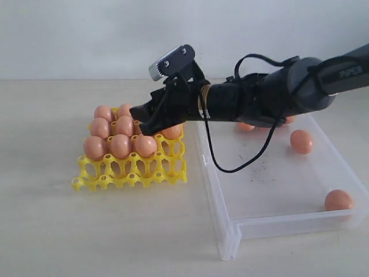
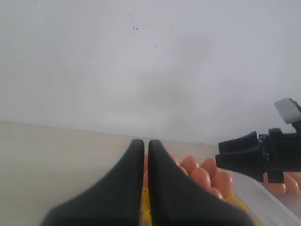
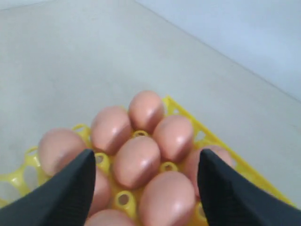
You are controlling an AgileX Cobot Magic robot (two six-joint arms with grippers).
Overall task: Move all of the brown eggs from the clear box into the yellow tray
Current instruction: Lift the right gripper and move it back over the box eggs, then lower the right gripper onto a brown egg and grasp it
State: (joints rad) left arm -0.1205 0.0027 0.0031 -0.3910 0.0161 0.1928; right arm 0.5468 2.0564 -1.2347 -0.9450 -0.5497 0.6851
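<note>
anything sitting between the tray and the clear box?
No. Exterior view shows only a narrow bare strip of table between tray and box; the right arm crosses above it, its end effector over the tray.

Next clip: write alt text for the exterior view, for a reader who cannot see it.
The right arm's tool reaches in from the right and hangs over the yellow tray, whose back rows hold brown eggs while its nearest row is empty. A few loose eggs lie in the clear box to the tray's right.
</note>
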